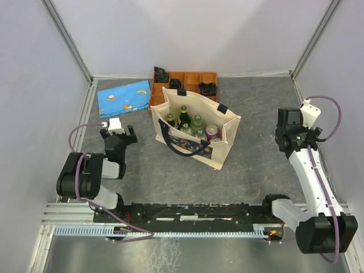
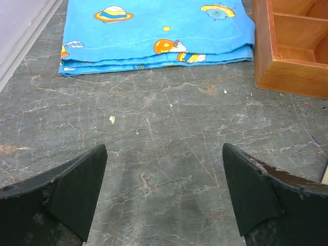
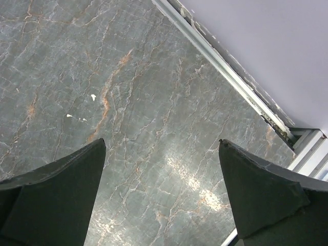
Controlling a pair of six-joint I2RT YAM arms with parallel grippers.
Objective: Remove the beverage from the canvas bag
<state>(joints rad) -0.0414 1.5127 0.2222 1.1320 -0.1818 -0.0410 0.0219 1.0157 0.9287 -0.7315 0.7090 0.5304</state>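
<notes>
The cream canvas bag [image 1: 227,139] with navy handles stands open in the middle of the table. Inside it stand green glass bottles [image 1: 183,116] and a pink-topped can [image 1: 212,132]. My left gripper [image 1: 118,134] is open and empty, low over the table to the left of the bag; its dark fingers [image 2: 77,189] frame bare tabletop in the left wrist view. My right gripper [image 1: 282,133] is open and empty, to the right of the bag; its fingers [image 3: 256,189] frame bare tabletop near the right wall rail.
A blue patterned pouch [image 1: 124,98] lies flat at the back left and also shows in the left wrist view [image 2: 154,31]. An orange wooden compartment tray [image 1: 193,79] with dark items sits behind the bag; its corner shows in the left wrist view [image 2: 292,61]. Enclosure walls bound the table.
</notes>
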